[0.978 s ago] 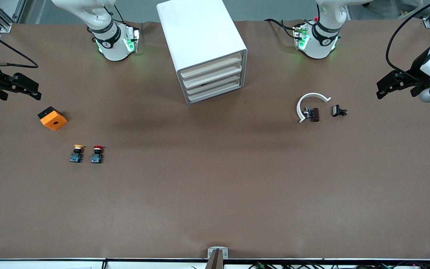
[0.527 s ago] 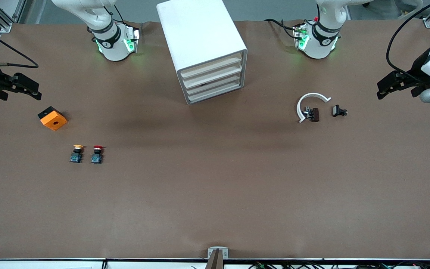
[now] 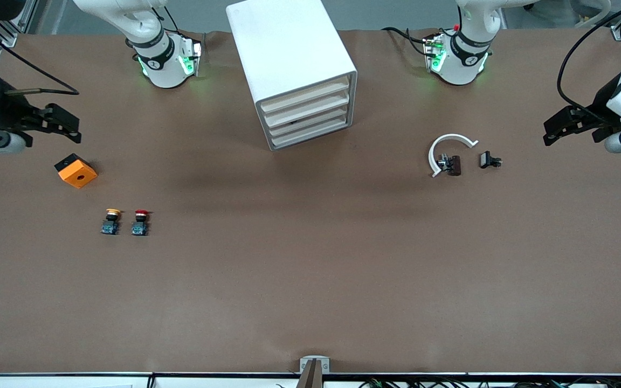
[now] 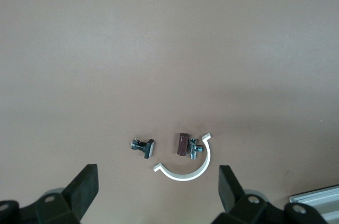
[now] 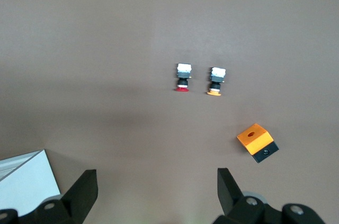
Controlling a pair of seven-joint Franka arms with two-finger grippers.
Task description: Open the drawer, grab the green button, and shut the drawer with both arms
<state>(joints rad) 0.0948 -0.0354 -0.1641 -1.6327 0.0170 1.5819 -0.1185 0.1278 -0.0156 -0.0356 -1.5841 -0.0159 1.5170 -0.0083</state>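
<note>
The white cabinet (image 3: 289, 54) stands near the robots' bases with four cream-fronted drawers (image 3: 309, 116), all shut. The green-capped button is hidden. My right gripper (image 3: 76, 131) hangs open and empty above the table at the right arm's end, over the spot beside the orange block. My left gripper (image 3: 547, 132) hangs open and empty above the left arm's end of the table. The right wrist view shows its gripper (image 5: 156, 189) open, with a cabinet corner (image 5: 26, 181). The left wrist view shows its gripper (image 4: 157, 189) open, with a cabinet corner (image 4: 318, 198).
An orange block (image 3: 76, 171), a yellow-capped button (image 3: 111, 221) and a red-capped button (image 3: 140, 221) lie toward the right arm's end. A white curved piece (image 3: 448, 145), a brown-and-metal part (image 3: 452, 165) and a small black part (image 3: 489, 160) lie toward the left arm's end.
My right gripper has moved a little toward the cabinet. My left gripper has barely shifted. Nothing on the table has moved.
</note>
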